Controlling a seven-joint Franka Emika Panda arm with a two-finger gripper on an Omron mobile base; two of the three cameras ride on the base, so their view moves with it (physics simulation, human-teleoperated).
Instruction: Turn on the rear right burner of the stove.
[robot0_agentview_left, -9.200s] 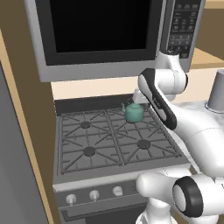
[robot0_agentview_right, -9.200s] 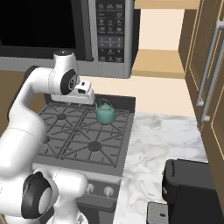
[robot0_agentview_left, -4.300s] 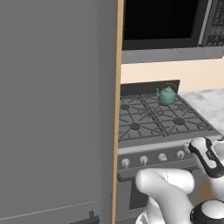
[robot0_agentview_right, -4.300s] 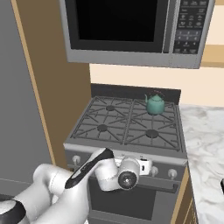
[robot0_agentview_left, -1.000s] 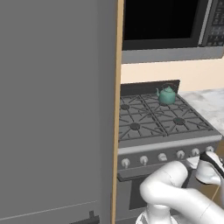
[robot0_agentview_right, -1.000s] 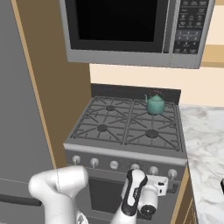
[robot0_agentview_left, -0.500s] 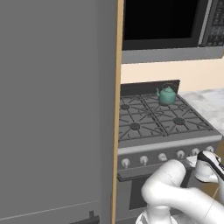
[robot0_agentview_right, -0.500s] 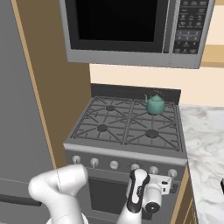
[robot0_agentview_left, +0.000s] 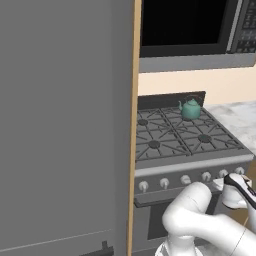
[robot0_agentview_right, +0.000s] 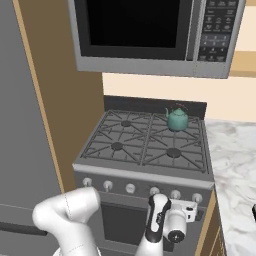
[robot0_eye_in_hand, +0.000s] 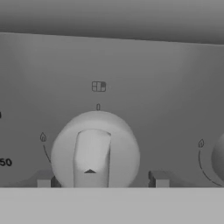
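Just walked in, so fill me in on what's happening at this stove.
The white arm has reached low to the front panel of the stove, and its end effector faces one round silver knob, with a finger tip on either side of it. The knob's ridge stands upright. On the cooktop a teal kettle sits on the rear right burner, and no flame shows. Above hangs a black-windowed microwave.

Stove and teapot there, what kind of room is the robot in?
A kitchen, most likely. There is a gas stove with burners and knobs, a green kettle sitting on it, and a microwave mounted above.
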